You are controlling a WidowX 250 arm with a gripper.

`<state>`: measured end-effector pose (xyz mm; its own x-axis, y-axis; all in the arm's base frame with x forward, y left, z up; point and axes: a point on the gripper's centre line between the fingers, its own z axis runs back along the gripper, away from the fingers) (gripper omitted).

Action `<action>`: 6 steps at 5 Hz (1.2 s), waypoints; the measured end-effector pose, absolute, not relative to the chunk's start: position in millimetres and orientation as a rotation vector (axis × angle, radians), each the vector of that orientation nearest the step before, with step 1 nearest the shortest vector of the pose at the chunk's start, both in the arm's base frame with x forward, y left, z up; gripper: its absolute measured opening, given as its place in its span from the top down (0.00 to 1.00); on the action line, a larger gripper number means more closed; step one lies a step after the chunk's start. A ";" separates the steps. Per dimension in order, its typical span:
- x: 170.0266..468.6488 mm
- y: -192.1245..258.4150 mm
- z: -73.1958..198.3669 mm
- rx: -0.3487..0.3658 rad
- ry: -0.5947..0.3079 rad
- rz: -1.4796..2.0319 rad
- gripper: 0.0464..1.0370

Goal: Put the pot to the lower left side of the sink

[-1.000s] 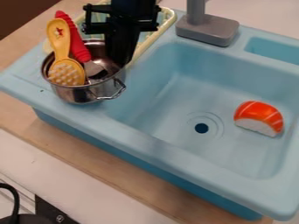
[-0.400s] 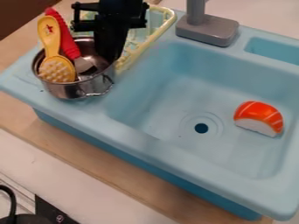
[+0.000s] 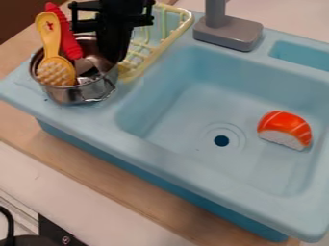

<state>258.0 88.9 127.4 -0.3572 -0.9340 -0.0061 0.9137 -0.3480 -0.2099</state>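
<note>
The black gripper (image 3: 113,48) hangs at the upper left, its lower end inside the right part of the metal pot (image 3: 76,93), by the pot's inner wall. Below it, the pot is at the left corner of the light blue sink (image 3: 138,140), over the sink's wide rim, with its wire handle toward the basin. Inside the pot stand a yellow utensil with a bumpy head (image 3: 56,72) and a red-handled one (image 3: 67,38), both leaning up and left. Where the gripper touches the pot is hidden.
Behind the pot and gripper lies a pale yellow dish rack (image 3: 157,53). A grey faucet base (image 3: 228,32) stands on the sink's back rim. An orange and white sushi toy (image 3: 284,129) lies in the basin, right of the drain (image 3: 221,141).
The pot, with both utensils in it, has moved left and slightly toward the back together with the gripper. More of the dish rack has come into sight.
</note>
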 end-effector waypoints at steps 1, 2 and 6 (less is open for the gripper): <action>257.8 94.5 129.2 -0.120 0.233 -1.922 0.99; 254.9 102.1 130.1 -0.118 0.250 -1.901 0.99; 254.0 111.1 128.6 -0.117 0.189 -1.865 0.74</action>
